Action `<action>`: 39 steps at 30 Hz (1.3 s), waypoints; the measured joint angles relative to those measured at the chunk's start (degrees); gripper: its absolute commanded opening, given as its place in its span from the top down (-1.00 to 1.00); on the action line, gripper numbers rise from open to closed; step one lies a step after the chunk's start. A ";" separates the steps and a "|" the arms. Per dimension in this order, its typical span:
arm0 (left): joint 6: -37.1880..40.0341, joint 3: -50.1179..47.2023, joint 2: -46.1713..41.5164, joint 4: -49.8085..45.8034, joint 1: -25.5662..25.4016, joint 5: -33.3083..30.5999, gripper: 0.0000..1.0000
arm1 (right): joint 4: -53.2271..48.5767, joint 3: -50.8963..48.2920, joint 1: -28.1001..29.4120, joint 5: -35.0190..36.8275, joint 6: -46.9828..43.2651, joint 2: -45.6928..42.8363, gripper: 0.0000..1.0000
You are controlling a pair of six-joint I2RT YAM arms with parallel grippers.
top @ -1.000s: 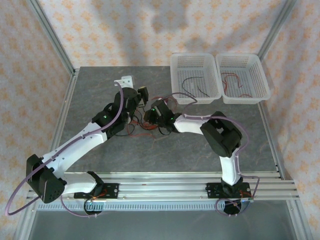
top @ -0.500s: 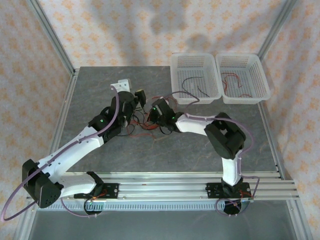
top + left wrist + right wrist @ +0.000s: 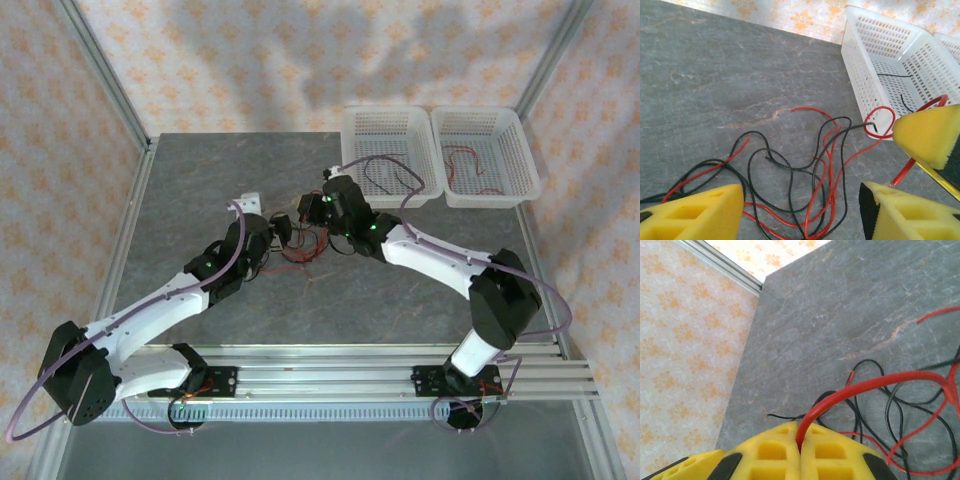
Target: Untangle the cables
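Note:
The cables, thin red and black wires, lie in a loose tangle mid-table. In the left wrist view the cables sprawl on the grey tabletop, and my left gripper stands open just above them, its yellow fingers on either side of the clump. My right gripper is shut on a red cable, which arcs up from the tangle. From above, the right gripper sits just beyond the clump and the left gripper at its left edge.
Two white mesh baskets stand at the back right. The left basket holds black wires, the right basket red ones. The left basket's wall is close behind the tangle. The right gripper's finger is beside the left gripper.
My right gripper has shut on the red cable and drawn it almost straight up. The left gripper has moved nearer, over the clump, still open.

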 measured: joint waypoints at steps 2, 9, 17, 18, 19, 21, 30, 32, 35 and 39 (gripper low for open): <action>-0.59 -1.68 -0.42 1.57 0.00 0.94 -0.27 | -0.70 0.00 0.00 -0.11 -0.02 0.00 1.00; -2.32 -5.49 -0.48 5.40 0.00 2.29 -0.28 | -2.38 0.00 0.00 -0.24 -0.59 -0.33 1.00; -2.56 -11.87 5.22 16.50 -0.04 4.48 -0.32 | -4.11 0.00 0.00 -0.50 -1.05 -8.66 1.00; -2.49 -11.98 6.45 18.01 -0.04 4.87 -0.32 | -4.11 0.00 0.00 -0.63 -1.03 -10.08 1.00; -2.45 -11.98 7.93 20.09 -0.04 5.53 -0.32 | -4.09 0.00 0.00 -0.66 -1.01 -11.41 1.00; -2.23 -11.96 10.71 24.06 -0.04 6.45 -0.32 | -3.93 0.00 0.00 -0.66 -0.85 -13.94 1.00; 0.59 -2.38 28.26 31.61 -0.04 6.97 -0.29 | -4.28 0.00 0.00 -0.52 -0.83 -19.63 1.00; 1.11 0.20 31.12 31.69 -0.04 6.47 -0.27 | -4.85 0.00 0.00 -0.13 -0.87 -20.44 1.00; 1.11 3.13 34.91 31.56 -0.04 5.40 -0.22 | -6.10 0.00 0.00 1.01 -1.29 -22.01 1.00; -0.20 3.78 38.05 30.34 -0.04 3.80 -0.21 | -9.01 1.29 0.00 3.91 -2.97 -24.09 1.00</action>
